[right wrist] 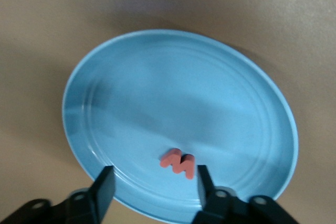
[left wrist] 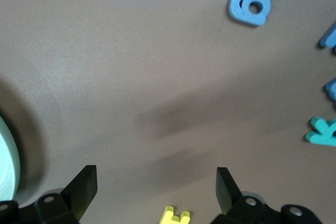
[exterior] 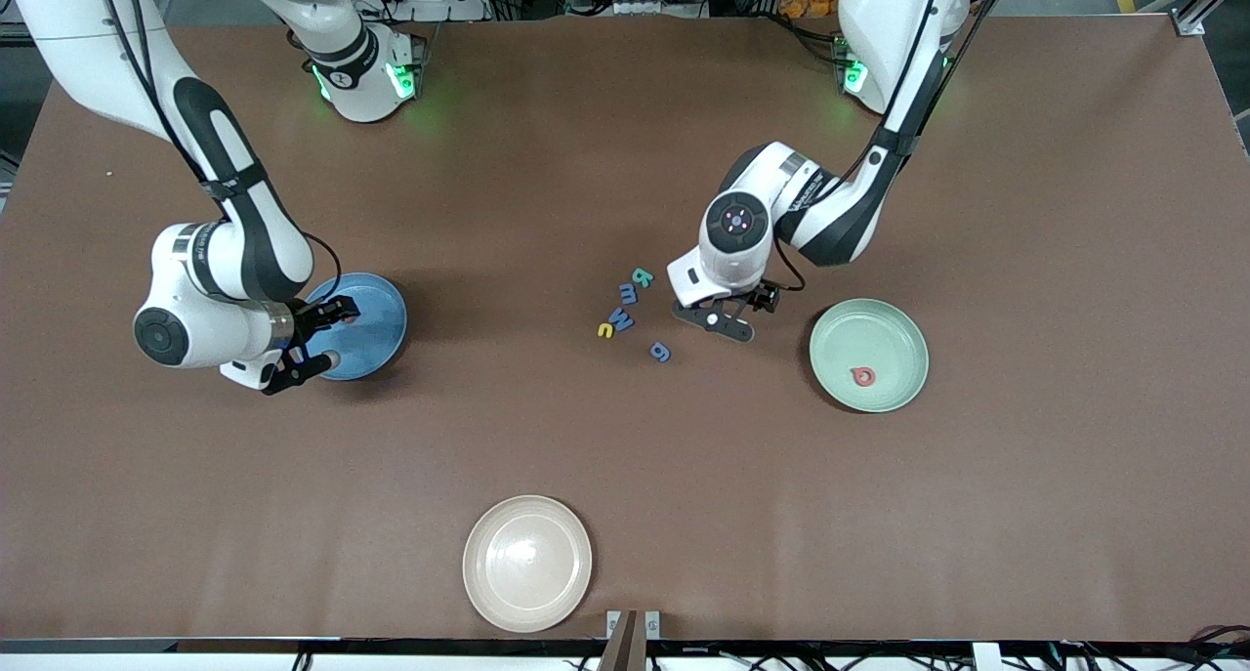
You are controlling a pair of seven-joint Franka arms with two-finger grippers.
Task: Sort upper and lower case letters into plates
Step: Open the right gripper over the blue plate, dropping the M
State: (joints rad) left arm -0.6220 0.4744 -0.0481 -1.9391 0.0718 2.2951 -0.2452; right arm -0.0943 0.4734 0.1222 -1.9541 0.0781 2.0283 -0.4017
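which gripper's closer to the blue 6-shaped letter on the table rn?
Left. The left gripper, open, hangs just beside the blue 6-shaped letter, toward the green plate. The right gripper, open, is over the blue plate at the right arm's end.

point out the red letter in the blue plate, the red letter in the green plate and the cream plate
red letter in the blue plate (right wrist: 178, 163), right wrist view, its middle
red letter in the green plate (exterior: 863, 376), front view, its ring
cream plate (exterior: 485, 593), front view, its rim
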